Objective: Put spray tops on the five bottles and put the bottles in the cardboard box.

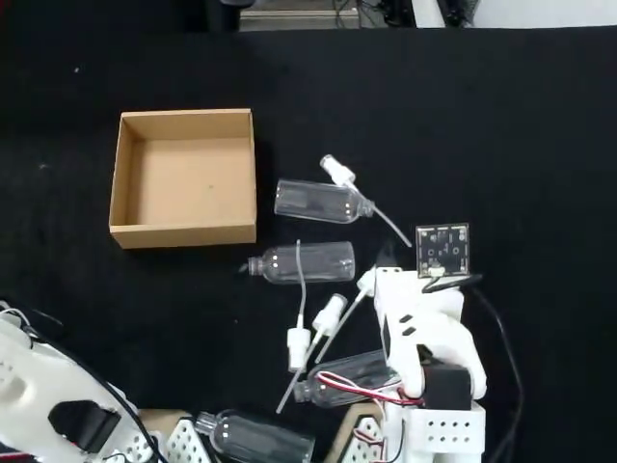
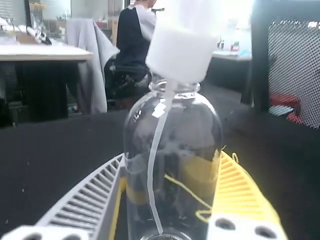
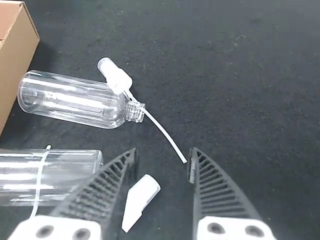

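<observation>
Working across the black table (image 1: 540, 116), I have the cardboard box (image 1: 183, 234) off to one side with no bottle in it yet. My right arm (image 1: 424, 357) lies over one lying bottle (image 1: 349, 371), and its red wires (image 1: 347, 388) cross that bottle. A careless pull could snag them or roll it away. Two bare bottles lie near the box, the upper bottle (image 1: 318, 201) and the middle bottle (image 1: 304, 262), and a fourth bottle (image 1: 260, 436) lies at the near edge. All are round and on their sides, so any nudge may set them rolling.

My left pincer (image 2: 172, 157) is pinching a held bottle (image 2: 172, 145) by its flanks; whether that is the fourth one I cannot tell. A spray top (image 2: 182, 40) sits at its neck with the tube down inside. I judge it only resting, not screwed home, so a tilt could tip it off.

My right pincer (image 3: 162, 152) is partly open over the cloth, gripping nothing. A first loose top (image 1: 337, 172) lies by the upper bottle, with a second loose top (image 1: 330, 311) and a third loose top (image 1: 299, 345) nearer my arm. The first top's thin tube (image 3: 165, 135) ends close to one of my fingers, and a small white piece (image 3: 142, 200) lies between them. Closing here might catch the tube, bend it, and drag its top against the bottle.
</observation>
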`<state>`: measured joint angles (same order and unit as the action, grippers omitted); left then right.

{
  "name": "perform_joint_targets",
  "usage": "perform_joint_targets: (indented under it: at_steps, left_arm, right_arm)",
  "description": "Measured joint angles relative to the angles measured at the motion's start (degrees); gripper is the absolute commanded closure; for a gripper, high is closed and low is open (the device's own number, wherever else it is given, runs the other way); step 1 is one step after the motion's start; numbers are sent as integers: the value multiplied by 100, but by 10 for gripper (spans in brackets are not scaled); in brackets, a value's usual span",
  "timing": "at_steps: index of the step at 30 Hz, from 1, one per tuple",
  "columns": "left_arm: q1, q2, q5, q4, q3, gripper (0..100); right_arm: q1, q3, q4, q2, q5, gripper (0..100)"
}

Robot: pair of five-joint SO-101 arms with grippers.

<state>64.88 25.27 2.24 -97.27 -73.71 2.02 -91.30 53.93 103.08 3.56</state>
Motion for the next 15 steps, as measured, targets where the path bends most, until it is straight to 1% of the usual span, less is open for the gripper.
perform_joint_targets:
  at_steps: [5, 15]
  left_arm:
    - [141, 510, 0, -9, 334, 758]
    - [132, 1213, -9, -62, 738, 753]
  right_arm:
    - [0, 0, 0, 0, 0, 861]
    - [0, 0, 0, 0, 0, 861]
